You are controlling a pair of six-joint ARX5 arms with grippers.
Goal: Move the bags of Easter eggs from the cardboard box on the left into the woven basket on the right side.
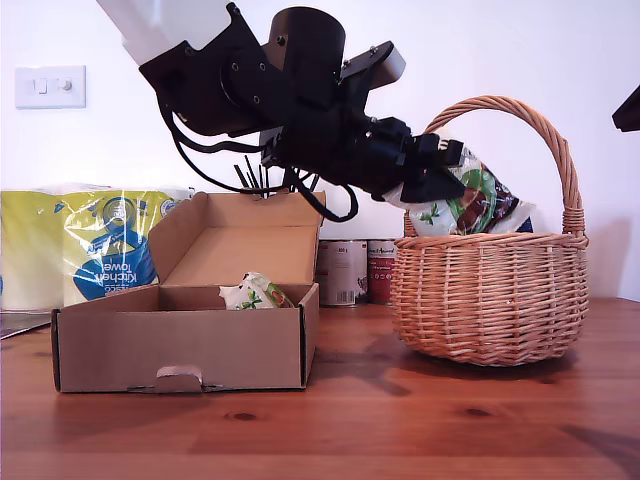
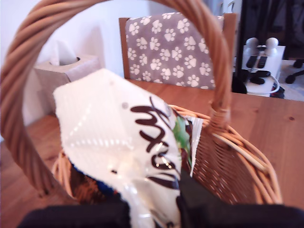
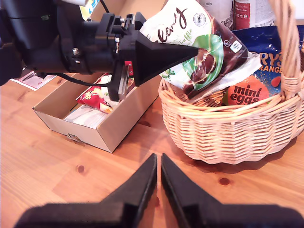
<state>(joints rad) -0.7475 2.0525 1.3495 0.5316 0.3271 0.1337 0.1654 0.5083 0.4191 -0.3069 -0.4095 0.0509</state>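
Observation:
My first gripper (image 1: 440, 180) is shut on a white and green "Galaxy" bag (image 1: 472, 203), holding it tilted under the arched handle and just above the rim of the woven basket (image 1: 490, 300). The same Galaxy bag (image 2: 123, 142) fills the first wrist view. In the second wrist view it hangs over the basket (image 3: 228, 137), which holds a dark blue Terry's bag (image 3: 270, 42) with an orange mini eggs label (image 3: 244, 92). The cardboard box (image 1: 180, 345) stands open at the exterior view's left with a white-green bag (image 1: 255, 293) inside. A red bag (image 3: 92, 97) also lies in it. My second gripper (image 3: 158, 164) hovers shut and empty above the table, in front of box and basket.
A yellow-and-blue kitchen towel pack (image 1: 100, 250) stands behind the box. Tin cans (image 1: 345, 270) sit between box and basket at the back. Beyond the basket are a paw-print chair (image 2: 175, 47) and a tissue box (image 2: 66, 66). Bare wooden table (image 1: 400, 420) lies in front.

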